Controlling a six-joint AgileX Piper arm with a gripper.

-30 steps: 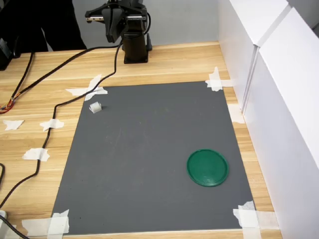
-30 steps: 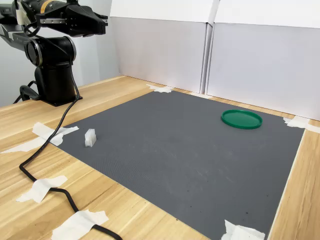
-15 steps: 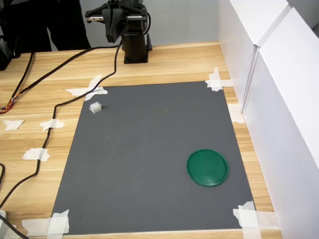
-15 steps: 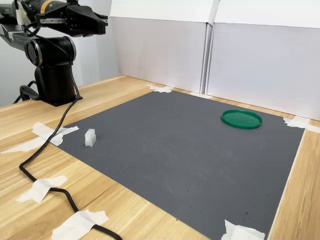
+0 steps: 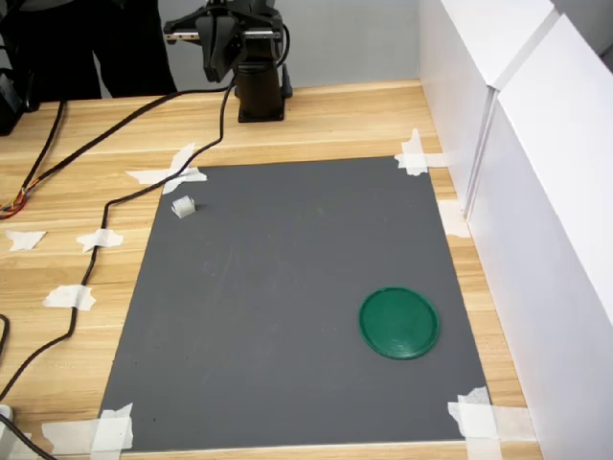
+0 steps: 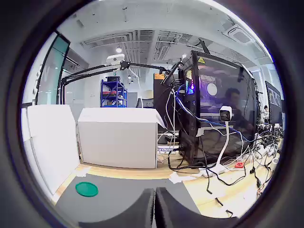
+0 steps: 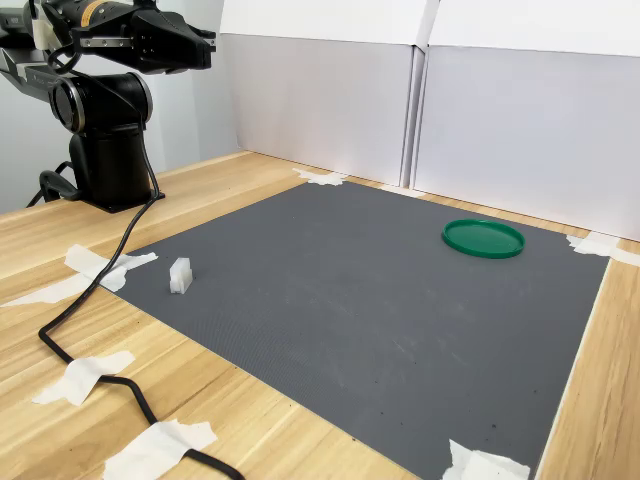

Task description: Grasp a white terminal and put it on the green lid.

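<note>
Arm: AgileX Piper, folded above its base at the 12 o'clock edge of the bench in the first exterior view, well clear of the mat.
Gripper [image 7: 195,45]: raised, pointing out level over the bench; in the wrist view the two fingers [image 6: 142,209] lie edge to edge with only a hairline between them, so I read it as closed on nothing.
White terminal [image 5: 183,206]: stands alone on the grey mat [image 5: 287,316], near the mat's 10 o'clock corner in the first exterior view, just beside a cross of white tape [image 5: 172,172]; in the second exterior view it sits at the mat's 9 o'clock edge [image 7: 180,275].
Green lid [image 5: 399,323]: flat on the mat toward 4 o'clock in the first exterior view, well apart from the terminal, nothing on it; also seen in the wrist view [image 6: 87,189].
Cable [image 5: 124,196]: black, trails from the base across the wood and passes near the terminal without touching it.
Step in hand: none of the grasp begun, by my reading; the arm sits parked and the terminal is untouched.
Next move calls for: spreading the fingers, swinging out and down over the terminal, and squaring the jaws to its narrow sides.
Caution: the piece is tiny and light, so a glancing finger would likely tip or skid it.
</note>
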